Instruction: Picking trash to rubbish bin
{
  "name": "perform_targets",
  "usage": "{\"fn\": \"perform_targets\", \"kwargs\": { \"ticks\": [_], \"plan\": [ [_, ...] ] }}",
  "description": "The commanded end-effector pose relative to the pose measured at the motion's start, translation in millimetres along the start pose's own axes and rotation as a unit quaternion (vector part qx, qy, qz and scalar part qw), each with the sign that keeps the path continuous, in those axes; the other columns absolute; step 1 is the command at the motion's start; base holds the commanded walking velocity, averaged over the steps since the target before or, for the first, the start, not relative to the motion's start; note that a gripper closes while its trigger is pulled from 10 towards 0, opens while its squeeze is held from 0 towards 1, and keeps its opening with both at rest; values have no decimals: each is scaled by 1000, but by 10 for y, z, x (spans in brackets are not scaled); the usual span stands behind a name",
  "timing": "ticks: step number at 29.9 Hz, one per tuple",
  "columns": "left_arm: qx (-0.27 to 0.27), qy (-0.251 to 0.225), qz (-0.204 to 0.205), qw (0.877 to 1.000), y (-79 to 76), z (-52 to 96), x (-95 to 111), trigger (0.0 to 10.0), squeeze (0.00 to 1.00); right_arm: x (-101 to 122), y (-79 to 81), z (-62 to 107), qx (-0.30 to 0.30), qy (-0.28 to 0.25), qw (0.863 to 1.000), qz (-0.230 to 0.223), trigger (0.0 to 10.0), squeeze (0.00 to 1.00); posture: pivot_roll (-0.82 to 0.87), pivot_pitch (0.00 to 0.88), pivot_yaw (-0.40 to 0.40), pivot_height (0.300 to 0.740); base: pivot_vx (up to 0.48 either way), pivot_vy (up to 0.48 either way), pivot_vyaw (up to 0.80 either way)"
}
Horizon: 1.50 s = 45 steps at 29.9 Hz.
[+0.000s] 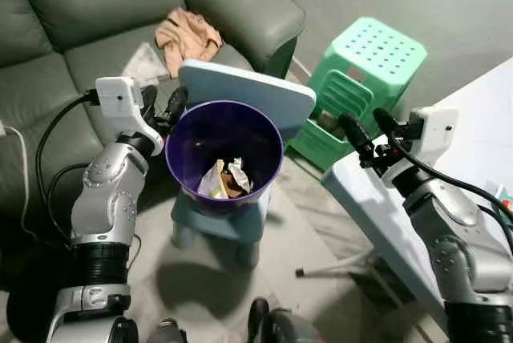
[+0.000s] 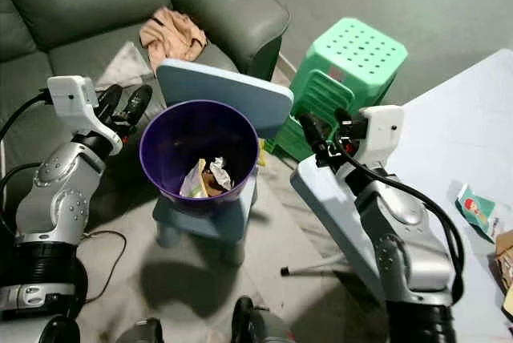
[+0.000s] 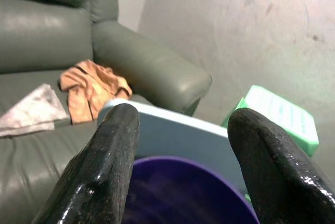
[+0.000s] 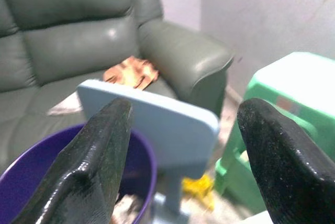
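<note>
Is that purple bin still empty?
No, the purple bin on the small blue chair already holds crumpled paper trash at its bottom.

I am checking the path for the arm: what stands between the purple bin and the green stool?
In the left eye view, the backrest of the small blue chair stands between the purple bin and the green stool.
</note>
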<state>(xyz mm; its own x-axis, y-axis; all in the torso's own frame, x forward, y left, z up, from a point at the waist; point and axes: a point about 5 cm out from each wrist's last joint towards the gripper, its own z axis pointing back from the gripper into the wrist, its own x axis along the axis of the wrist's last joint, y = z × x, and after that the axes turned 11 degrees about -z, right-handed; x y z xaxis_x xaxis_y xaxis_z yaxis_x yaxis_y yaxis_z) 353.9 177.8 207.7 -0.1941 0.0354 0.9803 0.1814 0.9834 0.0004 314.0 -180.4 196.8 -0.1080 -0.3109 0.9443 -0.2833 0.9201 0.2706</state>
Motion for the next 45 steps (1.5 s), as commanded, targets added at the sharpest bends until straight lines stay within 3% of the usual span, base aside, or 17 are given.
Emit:
{"fn": "perform_targets", "kwargs": {
  "ticks": [1, 4, 11, 13, 16, 22, 45],
  "plan": [
    [10, 10, -1, 1000, -5, 42, -63, 10000, 0, -53, -66, 14, -24, -3, 1000, 12, 10000, 0, -14, 88, -95, 740, 0, 0, 0],
    [23, 28, -9, 999, -37, 61, -159, 10000, 0, -175, -103, 15, -36, 4, 999, -5, 10000, 0, -14, 57, -91, 740, 0, 0, 0],
    [58, 47, 0, 997, -70, 92, -273, 10000, 0, -288, -168, 29, -79, -4, 997, 17, 10000, 0, -30, 27, -85, 740, 0, 0, 0],
    [60, 46, -3, 997, -74, 99, -282, 10000, 0, -299, -164, 33, -80, -5, 997, 22, 10000, 0, -33, 24, -85, 740, 0, 0, 0],
    [51, 36, -45, 997, -139, 169, -326, 10000, 0, -357, -88, 74, -69, -4, 997, 35, 10000, 0, -45, 14, -83, 740, 0, 0, 0],
    [52, 49, -30, 997, -170, 197, -400, 10000, 0, -473, -68, 91, -82, 16, 995, 56, 10000, 0, -49, 3, -80, 740, 0, 0, 0],
    [41, 59, -42, 997, -168, 167, -438, 10000, 0, -579, -92, 216, -108, 35, 991, 75, 10000, 0, -76, 0, -59, 740, 0, 0, -669]
  ]
}}
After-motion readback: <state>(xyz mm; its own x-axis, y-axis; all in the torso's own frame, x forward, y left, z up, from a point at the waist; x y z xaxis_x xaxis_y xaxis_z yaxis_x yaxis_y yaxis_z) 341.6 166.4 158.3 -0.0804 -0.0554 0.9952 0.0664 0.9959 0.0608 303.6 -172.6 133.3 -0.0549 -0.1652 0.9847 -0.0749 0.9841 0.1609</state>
